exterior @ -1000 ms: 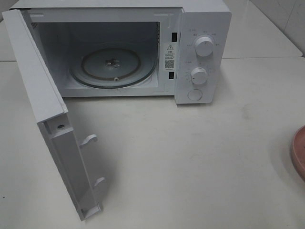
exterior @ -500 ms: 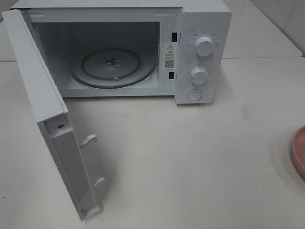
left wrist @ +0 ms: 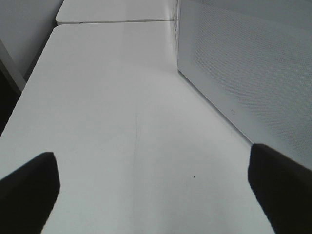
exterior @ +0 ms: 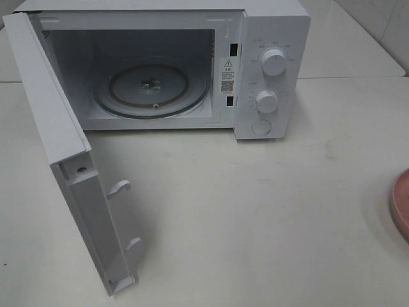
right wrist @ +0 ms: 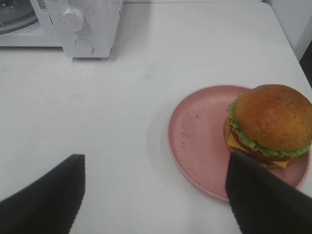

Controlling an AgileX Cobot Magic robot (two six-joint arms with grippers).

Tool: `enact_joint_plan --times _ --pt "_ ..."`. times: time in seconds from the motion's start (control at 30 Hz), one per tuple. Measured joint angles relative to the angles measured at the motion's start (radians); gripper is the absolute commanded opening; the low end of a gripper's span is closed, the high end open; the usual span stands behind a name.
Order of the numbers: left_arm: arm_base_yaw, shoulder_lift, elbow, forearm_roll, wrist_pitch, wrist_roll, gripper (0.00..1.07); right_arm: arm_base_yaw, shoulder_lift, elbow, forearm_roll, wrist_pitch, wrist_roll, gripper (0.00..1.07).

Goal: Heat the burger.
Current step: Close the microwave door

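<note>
Microwave [exterior: 268, 38] sits at the back of the white tabletop [exterior: 255, 217], door [exterior: 64, 166] swung wide open toward the left side. Inside: only the glass turntable [exterior: 152, 89], nothing on it. Two knobs and a round button on the front panel, to the right of the cavity.

Burger [right wrist: 270, 124] is on the pink dish [right wrist: 195, 141], off to one side of it, near the rim, w/ the rest of the dish bare. Brown bun on top, lettuce, tomato and cheese showing under it. Dish rests on the tabletop well apart from the microwave; in the high view only a sliver of its rim shows at the right edge.

My right claw [right wrist: 156, 195] hangs above the tabletop just beside the dish, fingers spread wide, nothing between them; one finger overlaps the dish edge in view.

My left claw [left wrist: 156, 190] is spread wide too, empty, over bare tabletop beside the door's outer face.
</note>
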Motion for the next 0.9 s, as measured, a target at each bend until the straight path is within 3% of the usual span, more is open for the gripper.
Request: enact_joint_plan --times 0.9 --pt "0.000 0.000 0.000 0.000 0.000 0.000 1.01 -0.014 -0.007 0.003 -0.001 0.000 -0.007 0.76"
